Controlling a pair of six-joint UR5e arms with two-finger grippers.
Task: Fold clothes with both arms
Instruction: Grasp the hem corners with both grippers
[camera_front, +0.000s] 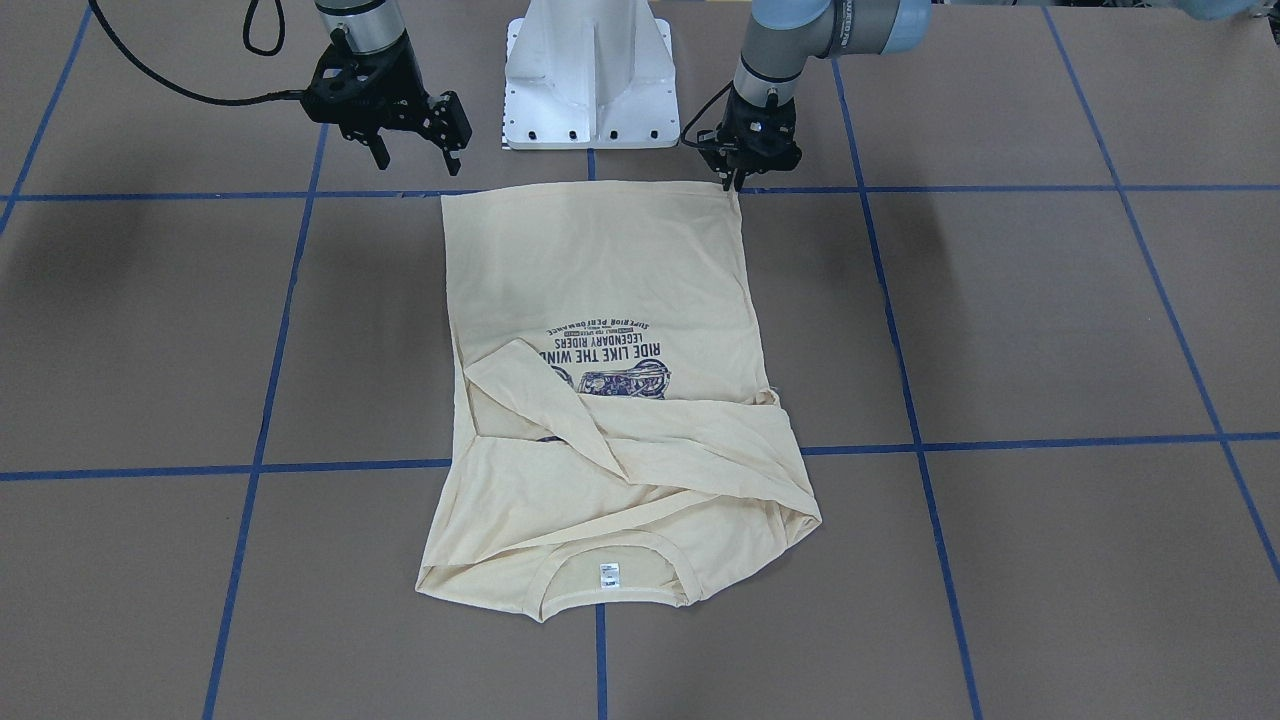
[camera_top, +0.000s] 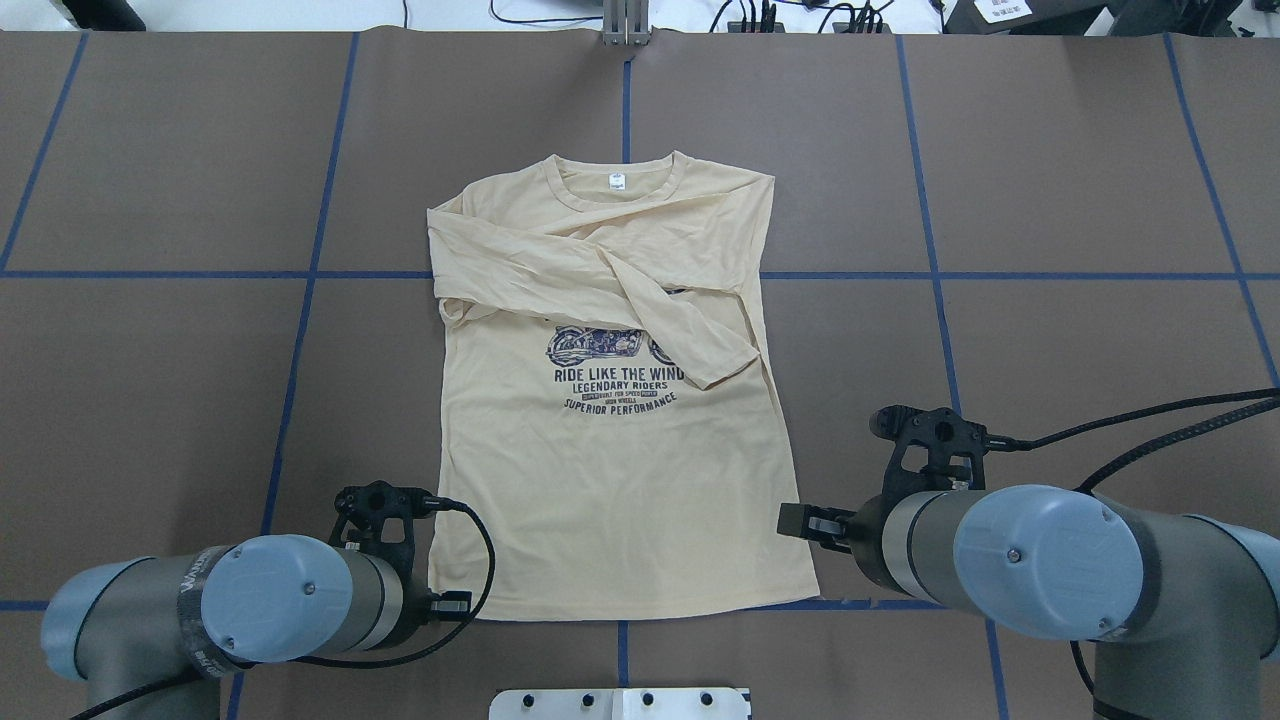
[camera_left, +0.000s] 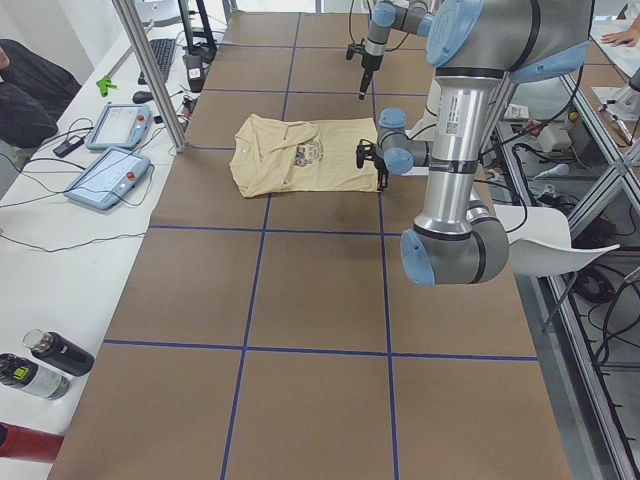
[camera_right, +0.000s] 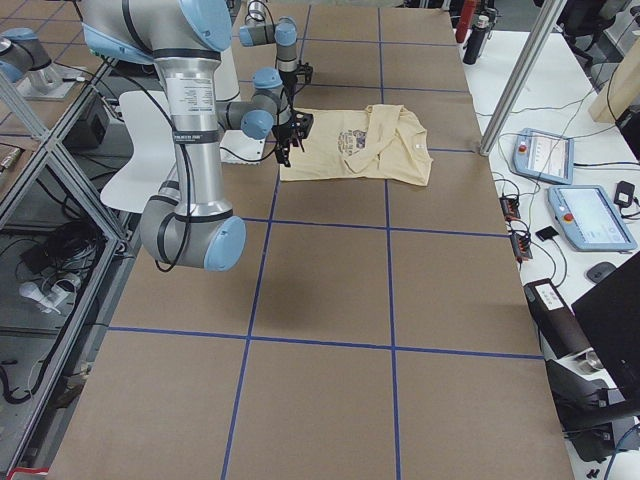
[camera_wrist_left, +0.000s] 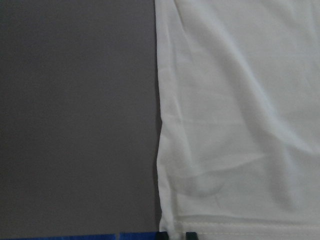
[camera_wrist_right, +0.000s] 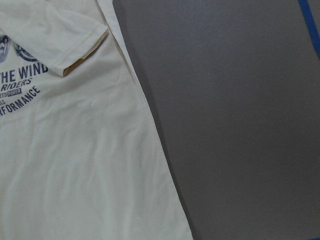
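Well, shirt (camera_top: 610, 480) lies flat mid-table, print up, sleeves crossed, collar far. L gripper (camera_front: 735, 180) sits at left hem corner (grip: can't tell). R gripper (camera_front: 418, 150) hovers off right corner, jaws apart, empty.

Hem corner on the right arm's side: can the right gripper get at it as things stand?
Probably yes. The right gripper hangs open just off that hem corner, with only table between.
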